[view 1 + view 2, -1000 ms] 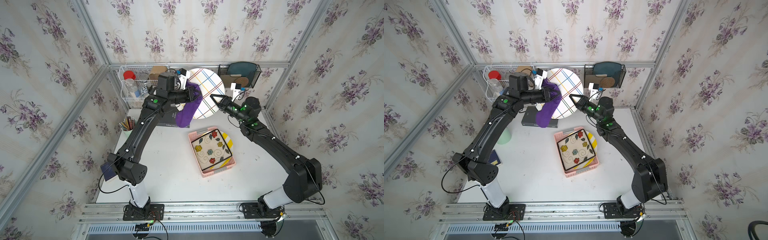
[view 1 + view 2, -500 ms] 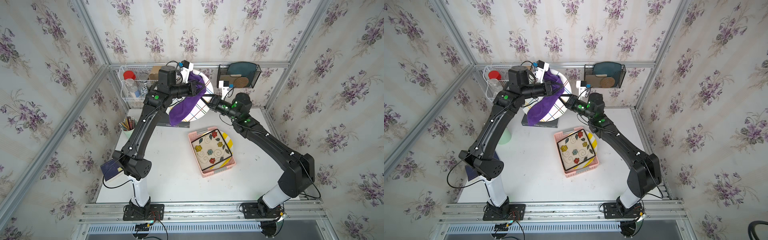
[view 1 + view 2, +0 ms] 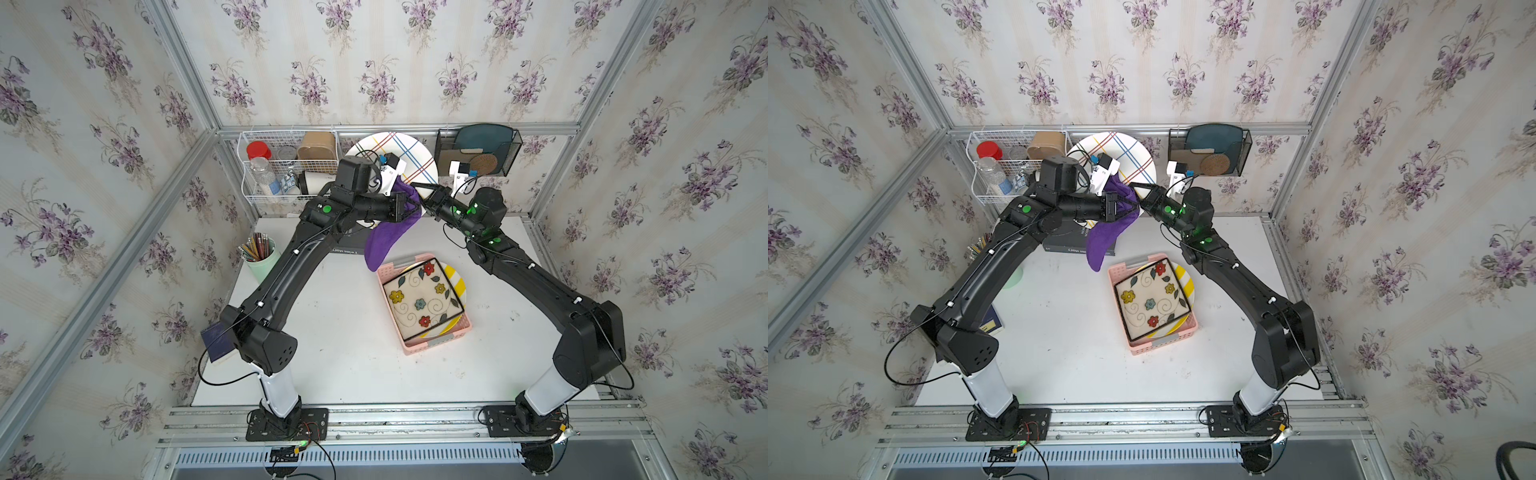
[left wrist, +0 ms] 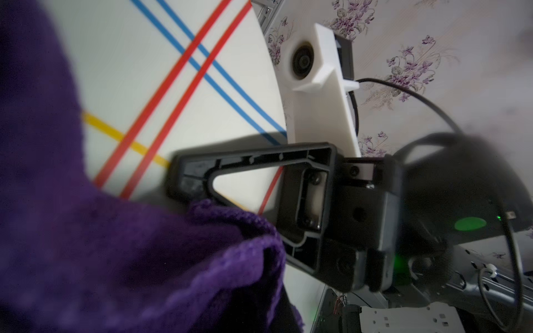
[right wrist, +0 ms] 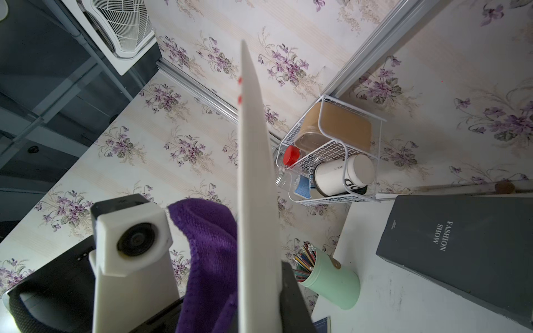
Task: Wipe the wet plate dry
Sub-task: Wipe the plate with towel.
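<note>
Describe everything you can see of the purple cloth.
The purple cloth is soft, knitted-looking fabric, bunched and creased. The left gripper is shut on its upper part, holding it against the striped face of the raised plate; the rest hangs loosely down above the table.
</note>
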Controlling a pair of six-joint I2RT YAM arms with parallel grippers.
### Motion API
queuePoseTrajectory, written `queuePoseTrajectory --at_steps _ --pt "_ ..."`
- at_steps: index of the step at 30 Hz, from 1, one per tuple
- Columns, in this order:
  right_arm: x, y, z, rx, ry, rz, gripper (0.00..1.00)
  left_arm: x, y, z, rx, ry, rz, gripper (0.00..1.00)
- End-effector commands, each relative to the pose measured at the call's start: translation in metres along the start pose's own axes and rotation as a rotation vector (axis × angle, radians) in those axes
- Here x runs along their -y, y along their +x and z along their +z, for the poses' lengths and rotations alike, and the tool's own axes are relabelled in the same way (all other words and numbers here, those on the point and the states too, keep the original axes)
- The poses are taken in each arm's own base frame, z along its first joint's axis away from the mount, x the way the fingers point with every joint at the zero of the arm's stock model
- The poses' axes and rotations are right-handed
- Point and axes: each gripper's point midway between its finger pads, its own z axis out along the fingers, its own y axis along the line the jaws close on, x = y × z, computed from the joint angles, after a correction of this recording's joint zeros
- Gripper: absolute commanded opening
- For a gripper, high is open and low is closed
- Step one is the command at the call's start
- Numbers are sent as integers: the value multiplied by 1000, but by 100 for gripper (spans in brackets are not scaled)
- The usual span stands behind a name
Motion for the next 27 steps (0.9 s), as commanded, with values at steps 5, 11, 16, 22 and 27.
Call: queuePoseTrajectory --at_steps 5,11,16,22,27 --pt "-87 38 -16 -124 -252 -245 0 -120 -21 -60 86 -570 -100 0" --pt "-96 87 -6 -262 -276 -258 0 -69 -31 -18 50 -192 -78 0" --pt "-95 41 -8 -146 -261 -216 0 -32 -14 8 -27 -51 -33 0" --pt "-69 17 -32 -60 -188 -204 0 -99 -25 -36 72 -317 -168 0" --pt "-85 25 -19 -80 -262 -158 0 -87 6 -18 -33 -195 -203 0"
